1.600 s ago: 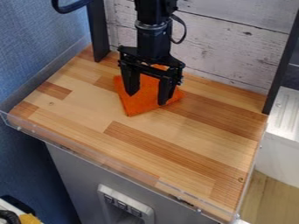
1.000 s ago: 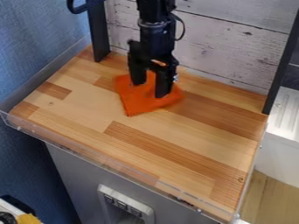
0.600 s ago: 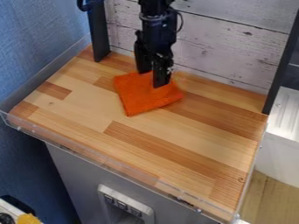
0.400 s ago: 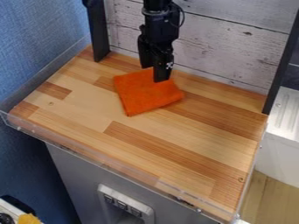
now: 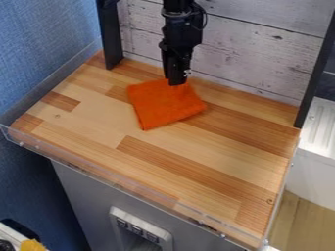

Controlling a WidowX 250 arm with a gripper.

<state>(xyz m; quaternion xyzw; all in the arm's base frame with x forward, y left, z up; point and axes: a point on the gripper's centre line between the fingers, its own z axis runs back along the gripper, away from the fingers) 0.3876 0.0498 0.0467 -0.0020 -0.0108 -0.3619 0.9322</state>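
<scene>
Your end effector (image 5: 177, 82) is at upper centre, by the upper edge of the orange cloth (image 5: 163, 105) on the tabletop (image 5: 177, 166); you cannot tell whether it is spread or closed.

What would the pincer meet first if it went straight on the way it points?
Most likely the orange cloth, near its back edge, then the wooden tabletop. Depth is unclear at this angle, so the pincer might be touching the cloth or could land just behind it.

Hidden and cut-off parts around my claw
My gripper (image 5: 175, 82) hides a bit of the orange cloth's (image 5: 163, 105) far edge; the top edge cuts my arm (image 5: 181, 27), the bottom a yellow thing (image 5: 31, 245), too cropped to identify.
</scene>
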